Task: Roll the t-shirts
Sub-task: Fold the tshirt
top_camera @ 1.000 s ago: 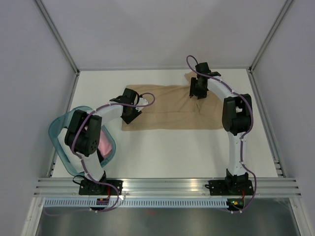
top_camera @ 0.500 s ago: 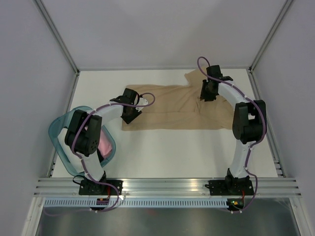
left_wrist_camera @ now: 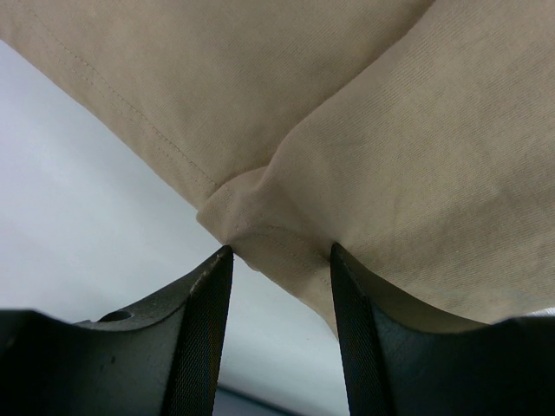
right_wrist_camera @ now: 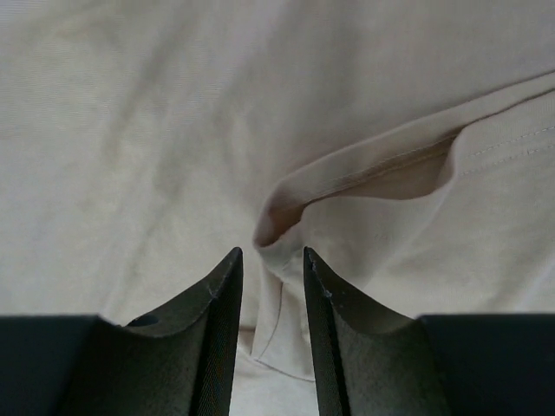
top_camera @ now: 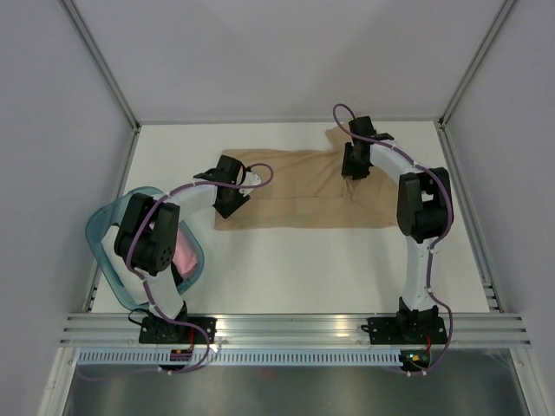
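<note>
Grey walls and an aluminium frame close in a white desk [top_camera: 286, 269], and the tan t-shirt [top_camera: 295, 186] lies spread flat across its far half as a long band running left to right. One flap sticks out at the far right corner. At the left edge stands a teal basket [top_camera: 97, 232] with a pink bundle [top_camera: 184, 257] in it, which we take for a shirt already rolled.

Our left tool [left_wrist_camera: 279, 253] sits at the left end of the tan shirt. Its jaws are spread, and a folded corner of the hem lies right at the tips with bare desk showing in the gap, so nothing is pinched. Our right tool [right_wrist_camera: 271, 253] is down over the right part of the shirt with its jaws closer together. A raised ridge of seamed cloth runs into the gap, but we cannot tell whether they are nipping it or only straddling it.

We judge that we are in the tidying step, with the rolling itself not yet begun: the shirt is flat, with no coil at either end. The next move calls for the right tool to get a sure hold of that ridge and lay it inward, so that the band has even edges. After that, both tools need to take one end together and turn it over on itself without dragging the soft cloth askew.
</note>
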